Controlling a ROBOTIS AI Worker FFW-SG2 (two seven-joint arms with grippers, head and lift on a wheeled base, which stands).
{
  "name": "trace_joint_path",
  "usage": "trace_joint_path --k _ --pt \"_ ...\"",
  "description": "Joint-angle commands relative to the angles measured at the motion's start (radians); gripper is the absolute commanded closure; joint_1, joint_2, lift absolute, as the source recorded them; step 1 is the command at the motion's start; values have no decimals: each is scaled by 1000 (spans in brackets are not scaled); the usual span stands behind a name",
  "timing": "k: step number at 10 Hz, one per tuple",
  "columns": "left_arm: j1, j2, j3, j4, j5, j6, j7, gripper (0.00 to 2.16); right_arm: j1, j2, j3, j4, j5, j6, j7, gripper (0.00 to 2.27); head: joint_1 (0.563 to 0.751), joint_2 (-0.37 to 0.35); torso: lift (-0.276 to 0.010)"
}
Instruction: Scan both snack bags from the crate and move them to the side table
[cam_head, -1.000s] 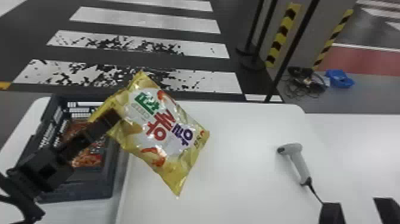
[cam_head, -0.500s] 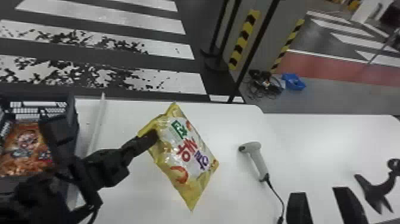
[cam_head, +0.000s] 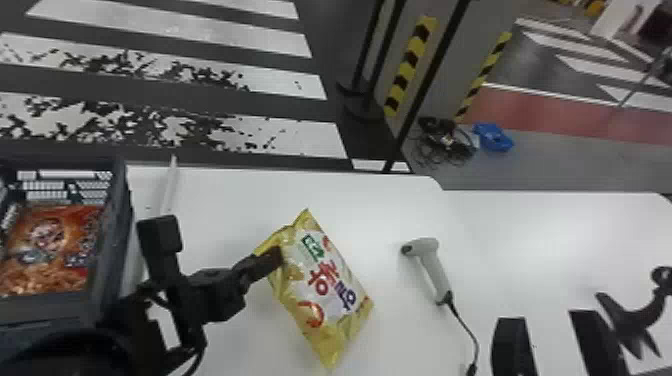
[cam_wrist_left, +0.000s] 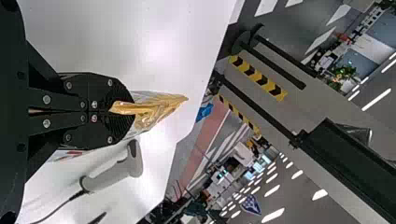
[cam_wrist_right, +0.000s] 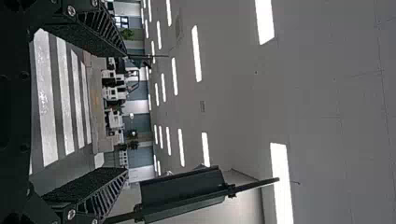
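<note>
In the head view my left gripper is shut on the upper left edge of the yellow snack bag, which hangs tilted over the white table. The left wrist view has the left gripper pinching the folded edge of the yellow bag. An orange snack bag lies in the dark crate at the far left. My right gripper is parked at the bottom right, open; the right wrist view has the right gripper with its fingers wide apart. The grey scanner lies right of the yellow bag.
The scanner's cable runs toward the front edge. A black stand is at the right edge, beside the right gripper. Another white table surface extends to the right. Black posts and a striped pillar stand behind the tables.
The head view has turned rightward, so the crate sits farther left in it. My left gripper has carried the yellow bag rightward, away from the crate and closer to the scanner.
</note>
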Motion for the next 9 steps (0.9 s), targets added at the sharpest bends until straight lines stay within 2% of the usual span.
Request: trace_joint_path --k 1,3,4,5,6,7,8,9 --pt "-26 -3 -14 69 -21 -22 -1 1889 -3 -4 0 0 -2 3 0 120 695 -350 -95" --pt "-58 -3 -44 123 -56 -25 -1 1882 -6 -5 3 0 -2 6 0 120 695 -350 -95" --pt "-69 -3 -66 129 -70 -10 13 1609 -7 -5 3 2 -2 6 0 120 695 -350 -95" --pt "-74 -3 -84 115 -76 67 66 768 -7 -5 3 2 -2 6 0 120 695 -350 -95" --pt "-74 -3 -92 95 -96 91 79 -2 -7 -5 3 0 -2 3 0 120 695 -350 -95" --pt "-48 -3 -101 28 -119 110 89 -2 -9 -7 4 0 -2 6 0 120 695 -350 -95" --pt "3 -3 -112 -90 -199 103 140 29 -14 -7 8 0 0 12 0 120 695 -350 -95" --pt "34 -3 -101 -201 -221 107 166 29 -17 -7 11 2 0 21 2 120 695 -350 -95"
